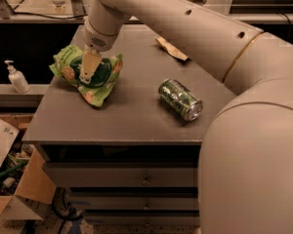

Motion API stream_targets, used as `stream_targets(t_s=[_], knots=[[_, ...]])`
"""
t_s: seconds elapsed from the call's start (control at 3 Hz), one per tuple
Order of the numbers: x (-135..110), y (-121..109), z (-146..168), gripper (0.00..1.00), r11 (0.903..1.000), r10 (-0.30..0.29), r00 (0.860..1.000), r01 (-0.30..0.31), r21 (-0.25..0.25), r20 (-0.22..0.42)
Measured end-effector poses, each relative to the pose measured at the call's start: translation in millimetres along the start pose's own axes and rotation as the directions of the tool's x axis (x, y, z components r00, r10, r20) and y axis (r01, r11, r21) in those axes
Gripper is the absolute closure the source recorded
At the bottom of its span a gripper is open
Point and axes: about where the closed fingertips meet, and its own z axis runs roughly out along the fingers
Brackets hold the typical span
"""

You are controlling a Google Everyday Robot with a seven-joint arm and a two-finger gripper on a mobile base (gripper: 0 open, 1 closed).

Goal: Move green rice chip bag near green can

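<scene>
Near the left edge of the counter, the green rice chip bag is held from above by the gripper, which is clamped into its crinkly, crumpled film. Toward the right edge, well apart from the bag, the green can is laid on its side. It is a shiny patterned cylinder with silver ends, and its long axis is directed from back-left to front-right. A rightward carry is judged necessary.

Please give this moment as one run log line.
gripper: on green rice chip bag | green can: on its side, apart from bag | move: not done
</scene>
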Motion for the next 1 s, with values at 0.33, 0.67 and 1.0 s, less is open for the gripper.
stream_targets(t_s=[0.33, 0.67, 1.0], knots=[[1.4, -13.0, -24.1, 1.00, 0.9988, -0.001, 1.000, 0.001, 0.049, 0.010], [6.0, -30.0, -50.5, 1.00, 0.9939, 0.009, 1.000, -0.011, 0.109, 0.021], [6.3, -30.3, -49.8, 1.00, 0.9939, 0.008, 1.000, -0.010, 0.110, 0.021]])
